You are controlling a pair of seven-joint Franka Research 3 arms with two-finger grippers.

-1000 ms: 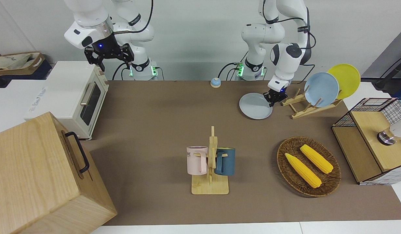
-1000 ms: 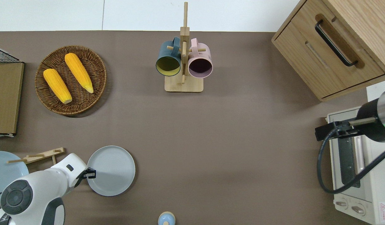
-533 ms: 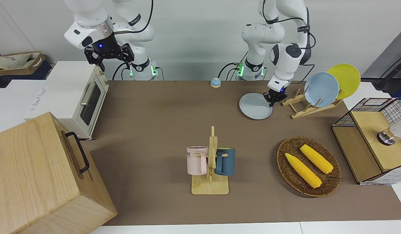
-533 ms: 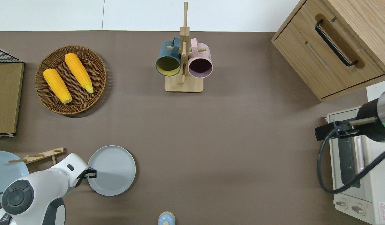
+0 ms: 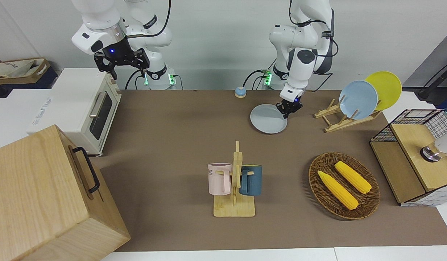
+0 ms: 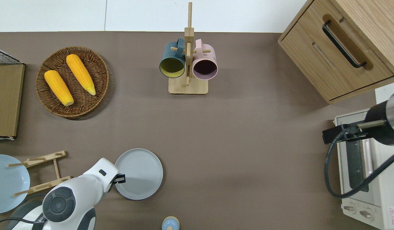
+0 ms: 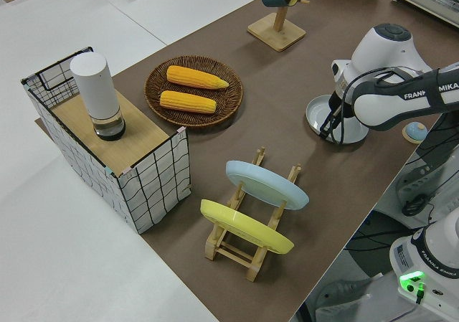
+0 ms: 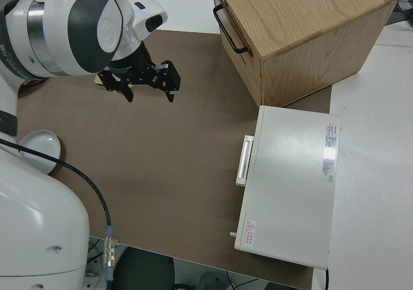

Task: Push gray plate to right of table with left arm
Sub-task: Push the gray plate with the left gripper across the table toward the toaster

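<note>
Gray plate touching left gripper

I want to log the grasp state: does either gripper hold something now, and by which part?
Nothing is held. The left gripper is down at the gray plate's rim, pushing it; its fingers are shut. The right arm is parked.

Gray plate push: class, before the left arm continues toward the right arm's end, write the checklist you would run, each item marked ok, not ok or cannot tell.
1. Left gripper sits at the gray plate rim on the left arm's side: ok.
2. Plate lies flat on the table: ok.
3. Bare tabletop ahead toward the right arm's end: ok.
4. Blue bell lies nearer the robots than the plate's path: ok.
5. Plate has reached the right arm's end: not ok.
6. Jaws shut: ok.
</note>
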